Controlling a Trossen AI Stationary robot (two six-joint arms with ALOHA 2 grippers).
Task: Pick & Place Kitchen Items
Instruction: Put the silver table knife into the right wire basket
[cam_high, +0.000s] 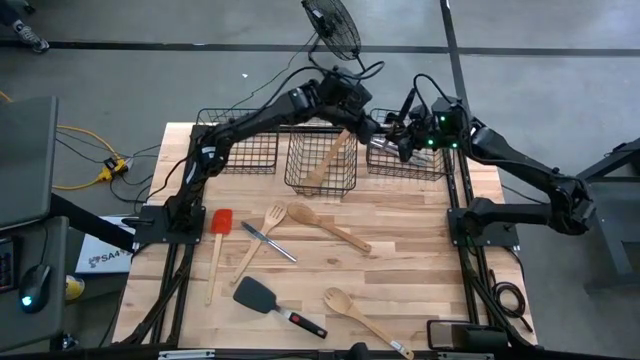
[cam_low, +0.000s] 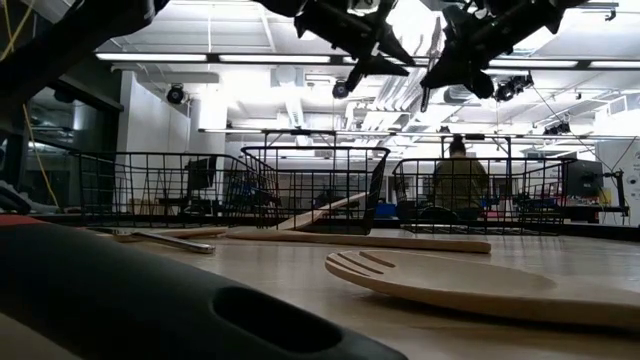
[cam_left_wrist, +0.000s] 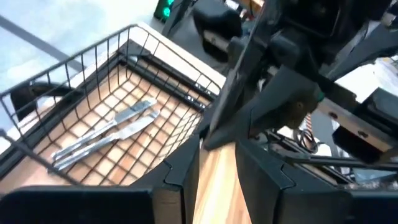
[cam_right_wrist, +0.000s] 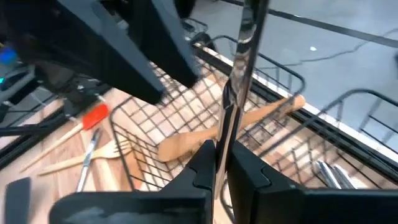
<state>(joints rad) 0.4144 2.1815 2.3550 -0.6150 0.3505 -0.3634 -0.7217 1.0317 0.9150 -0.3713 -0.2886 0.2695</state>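
Note:
My right gripper (cam_right_wrist: 219, 162) (cam_high: 405, 140) hovers over the gap between the middle basket (cam_high: 325, 165) and the right basket (cam_high: 410, 158), shut on a silver metal utensil (cam_right_wrist: 239, 68). My left gripper (cam_left_wrist: 217, 177) (cam_high: 378, 125) is open and empty beside it, above the same baskets. A pale wooden spoon (cam_high: 330, 155) leans in the middle basket with its handle on the rim. Silver cutlery (cam_left_wrist: 106, 134) lies flat in the right basket. On the table lie a red spatula (cam_high: 220, 225), a wooden fork (cam_high: 262, 235), silver cutlery (cam_high: 268, 243), two wooden spoons (cam_high: 325, 225) (cam_high: 365, 315) and a black turner (cam_high: 270, 298). My right gripper pinches the silver utensil's thin shaft (cam_right_wrist: 225, 134) between its two fingers. The rest of the utensil runs on past the fingertips. In the low view the utensil (cam_low: 433, 60) stands almost upright, lifted clear above the baskets.
A third wire basket (cam_high: 240, 145) stands at the far left of the row and holds nothing I can see. The two arms are close together over the baskets. A fan (cam_high: 332, 25) and cables lie beyond the far edge. A person (cam_low: 460, 185) sits in the room behind.

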